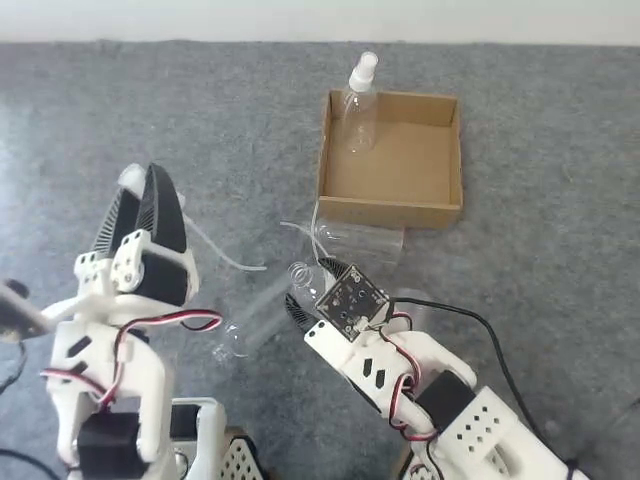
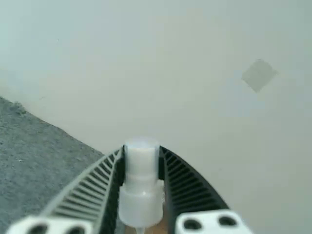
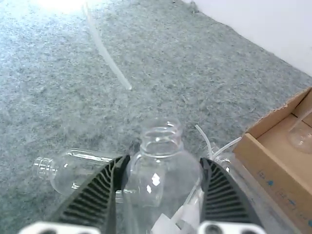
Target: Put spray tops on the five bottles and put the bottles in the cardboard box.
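Pinched in my left claw [image 2: 141,147] is a spray top [image 2: 141,187], at the left of the high view. My right claw [image 3: 163,163] is closed round an uncapped bottle [image 3: 158,146] at lower centre, below the box [image 1: 390,210]. If that slick bottle tilts in my grip, I reckon the tube [image 1: 215,250] will miss its neck.

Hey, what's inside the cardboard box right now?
One clear bottle with a white spray top, leaning over the box's far rim. The near wall hides a strip of the floor.
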